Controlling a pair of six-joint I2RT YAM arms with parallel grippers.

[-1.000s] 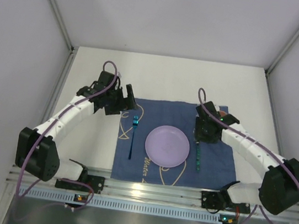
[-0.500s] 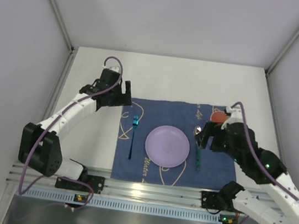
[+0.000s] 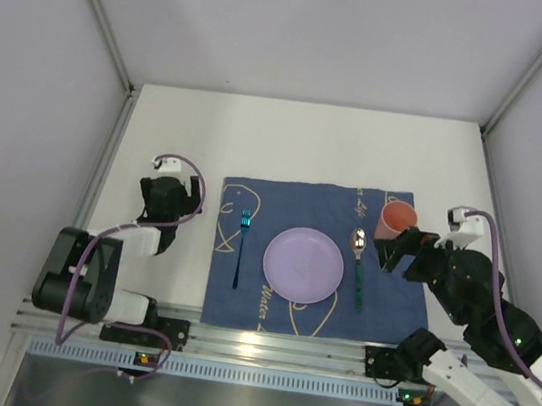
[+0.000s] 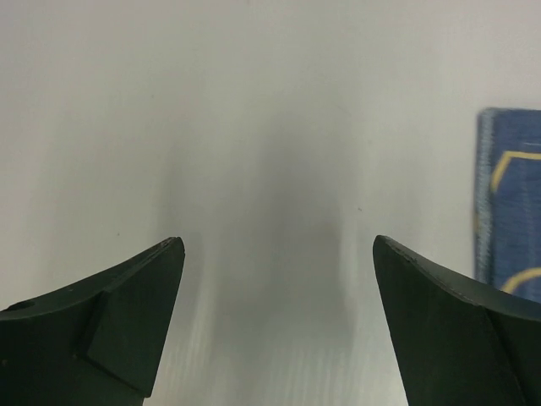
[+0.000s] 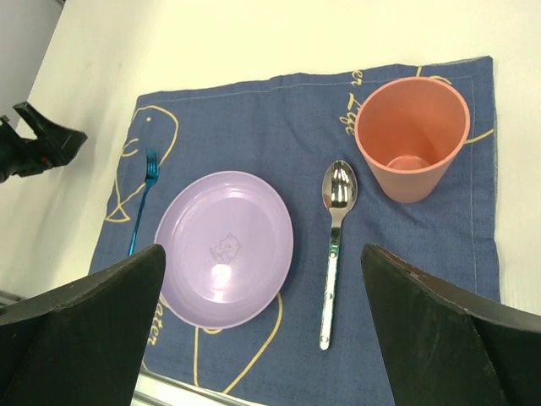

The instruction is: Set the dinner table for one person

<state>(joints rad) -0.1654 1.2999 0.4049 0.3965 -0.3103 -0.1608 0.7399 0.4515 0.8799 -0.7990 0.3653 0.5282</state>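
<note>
The white dinner table [image 3: 310,143] carries a dark blue cloth [image 3: 312,305] with cream drawings. On the cloth lie a lilac plate [image 3: 304,265], a blue fork [image 3: 240,247] to its left and a spoon [image 3: 355,265] to its right. An orange cup [image 3: 397,221] stands upright at the cloth's far right corner. My right gripper [image 5: 263,254] hangs open and empty above the cloth, looking down on the plate [image 5: 224,248], spoon [image 5: 335,245], cup [image 5: 412,135] and fork [image 5: 142,203]. My left gripper [image 4: 279,279] is open and empty over bare table [image 4: 254,101], left of the cloth's edge [image 4: 511,203].
The left arm is folded back near its base, with its gripper [image 3: 174,191] on the left side of the table. Grey walls close in the table on three sides. A metal rail [image 3: 271,349] runs along the near edge.
The right gripper has opened, lifted off the spoon and drawn back to the right, uncovering the cup. The left arm has pulled back towards its base.
</note>
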